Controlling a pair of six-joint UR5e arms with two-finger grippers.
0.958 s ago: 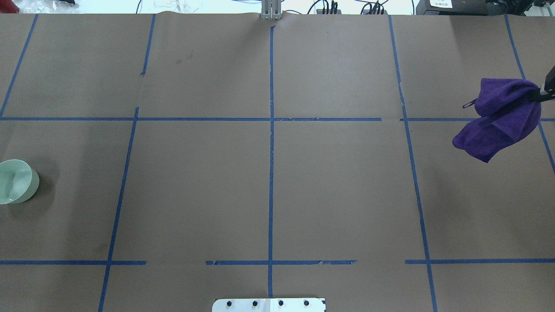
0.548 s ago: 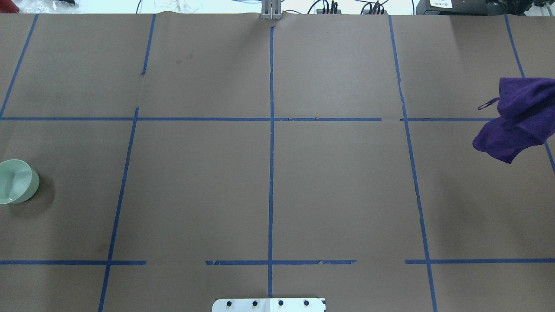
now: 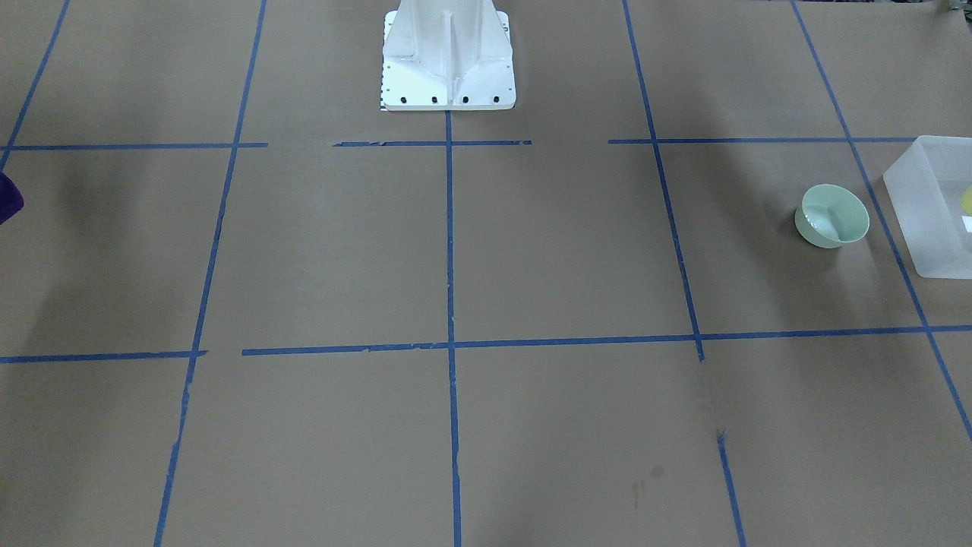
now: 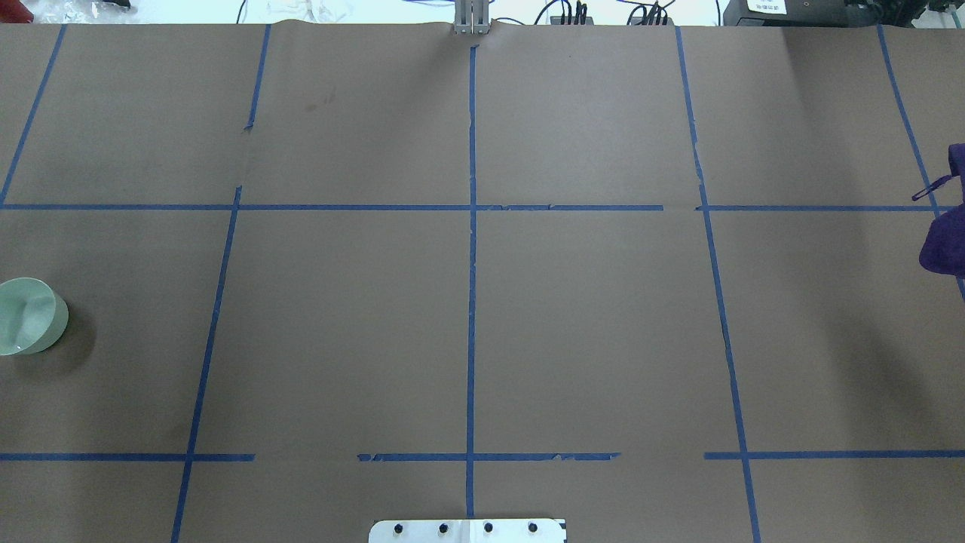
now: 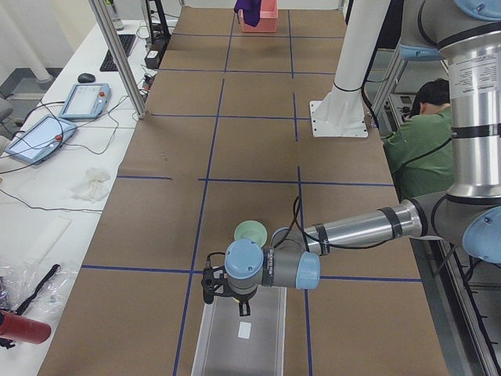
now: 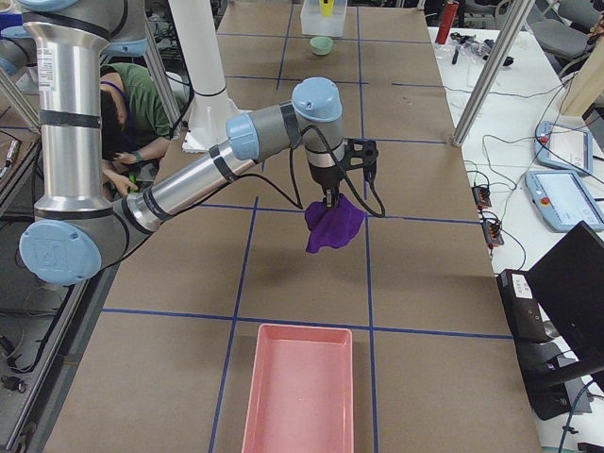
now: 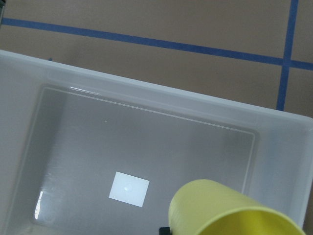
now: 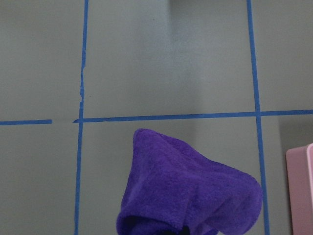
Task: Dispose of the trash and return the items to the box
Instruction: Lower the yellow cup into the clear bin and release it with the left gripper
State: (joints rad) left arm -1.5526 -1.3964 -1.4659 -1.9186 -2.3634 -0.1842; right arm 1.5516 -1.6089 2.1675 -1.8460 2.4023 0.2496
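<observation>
The yellow cup [image 7: 230,210] shows at the bottom right of the left wrist view, held over the inside of the translucent white box [image 7: 146,93]. My left gripper [image 5: 243,298] is shut on the cup above the box [image 5: 243,337]. The mint-green bowl [image 3: 831,216] stands upright on the table beside the box [image 3: 923,205]; it also shows at the overhead view's left edge [image 4: 26,317]. My right gripper [image 6: 330,196] is shut on a purple cloth [image 6: 333,226] that hangs above the table, near a pink tray [image 6: 302,387].
The table is brown paper with a blue tape grid. The robot's white base [image 3: 448,61] stands at the middle of its near edge. A person [image 5: 419,133] sits behind the robot. Tablets and cables lie on the side bench [image 5: 47,133].
The purple cloth has moved right in the overhead view and now shows only at the right edge. The green bowl has not moved.
</observation>
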